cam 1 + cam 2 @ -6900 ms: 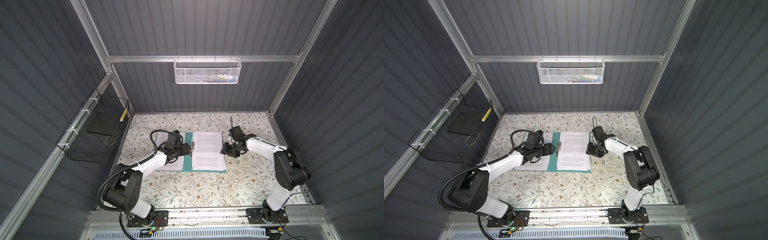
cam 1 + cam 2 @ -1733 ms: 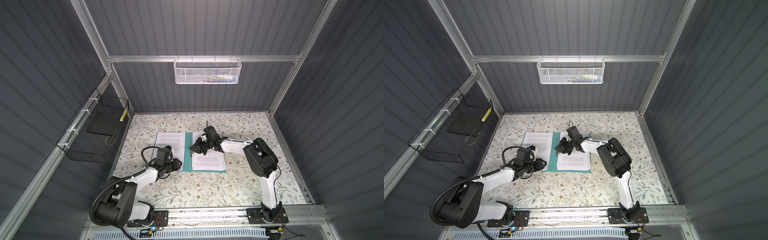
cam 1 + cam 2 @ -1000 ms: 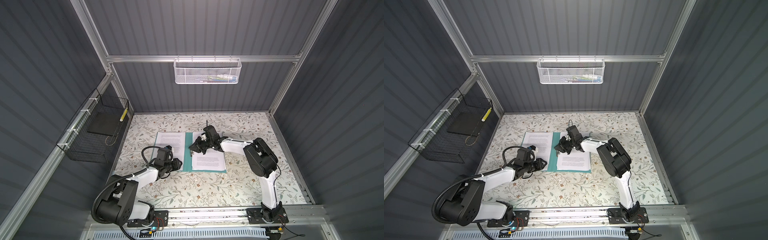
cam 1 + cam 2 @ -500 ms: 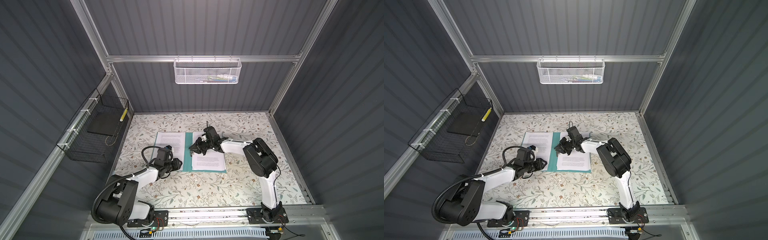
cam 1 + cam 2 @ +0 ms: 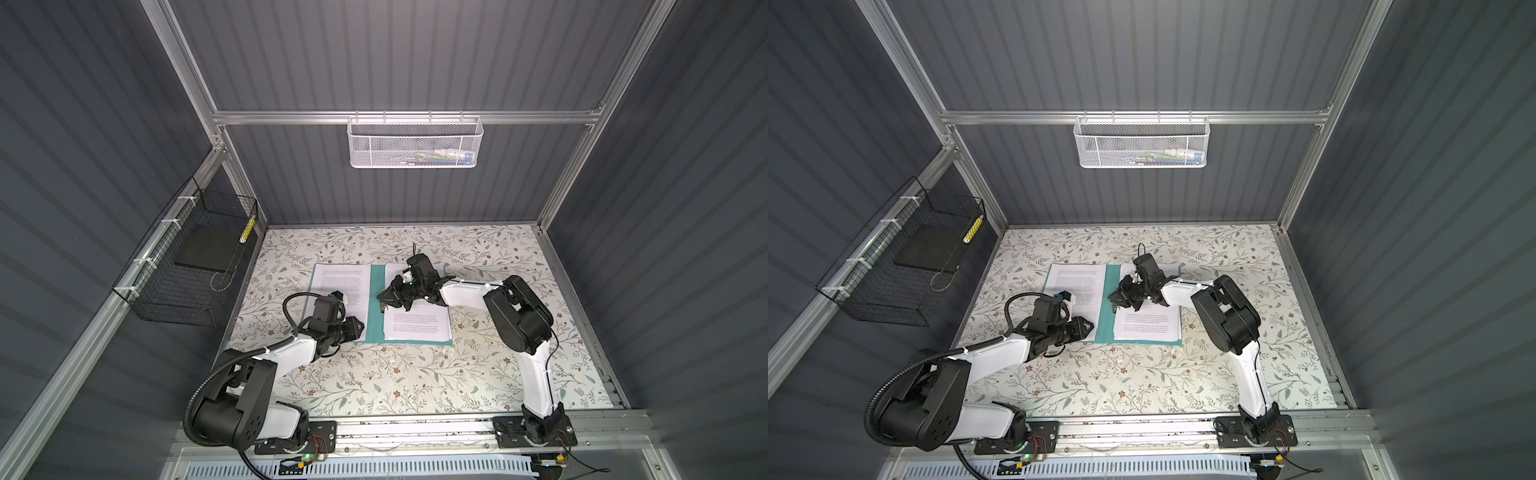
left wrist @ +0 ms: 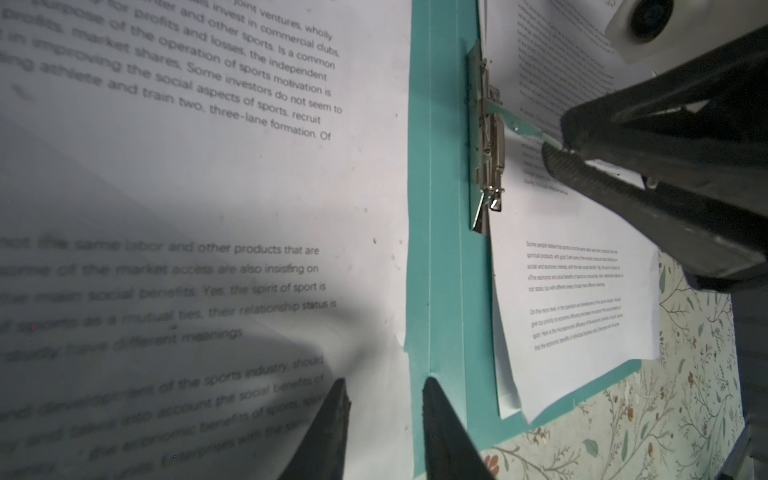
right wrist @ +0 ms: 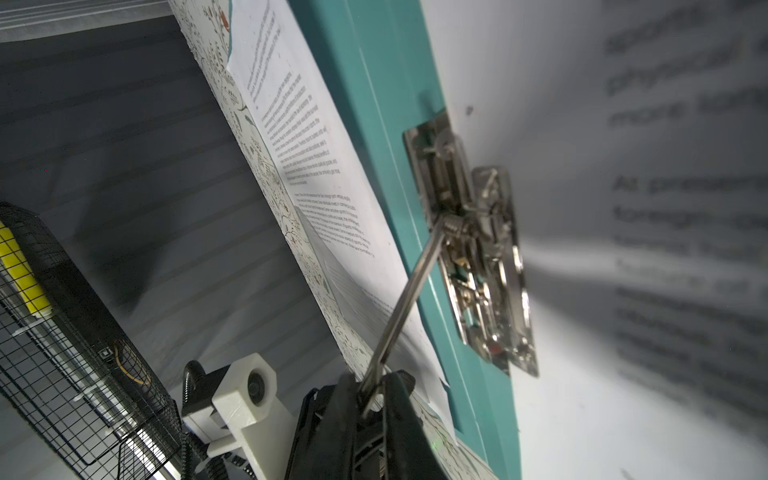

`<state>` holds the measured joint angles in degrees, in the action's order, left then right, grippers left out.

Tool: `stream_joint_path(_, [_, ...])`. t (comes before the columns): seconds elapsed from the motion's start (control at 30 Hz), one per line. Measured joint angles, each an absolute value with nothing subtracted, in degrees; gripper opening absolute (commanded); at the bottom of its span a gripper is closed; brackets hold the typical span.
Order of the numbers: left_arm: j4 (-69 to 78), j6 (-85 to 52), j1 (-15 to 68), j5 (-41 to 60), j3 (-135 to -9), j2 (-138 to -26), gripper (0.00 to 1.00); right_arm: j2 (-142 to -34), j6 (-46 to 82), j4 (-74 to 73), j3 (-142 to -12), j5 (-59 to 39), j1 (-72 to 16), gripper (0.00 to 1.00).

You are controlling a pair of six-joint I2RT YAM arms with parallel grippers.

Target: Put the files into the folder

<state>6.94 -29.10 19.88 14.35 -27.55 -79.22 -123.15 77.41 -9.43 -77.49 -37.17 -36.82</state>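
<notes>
Our right gripper [image 7: 370, 384] is clamped on the thin lever [image 7: 409, 286] of the folder [image 5: 376, 324], open mid-table with files [image 5: 415, 328] on it, our left gripper [image 6: 385, 384] is a bit apart, and that slick lever could slip out and snap shut.

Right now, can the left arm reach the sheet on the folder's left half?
Probably yes: the left gripper sits open at the edge of that sheet, nothing between; the right gripper holds the clip lever, clear of it.

My fingers [image 6: 440, 428] are black, the folder [image 5: 376, 309] teal, its clip [image 6: 486, 145] silvery. The files [image 5: 415, 328] are white, black-printed; the table [image 5: 374, 374] floral.
</notes>
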Motion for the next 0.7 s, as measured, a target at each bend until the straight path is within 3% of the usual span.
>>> stream_joint_path(0.7, [13.4,-30.3,19.9,13.8,-27.5,-84.0,0.26,-123.9,76.7,-11.9,-74.3,-37.8,-36.7,0.00])
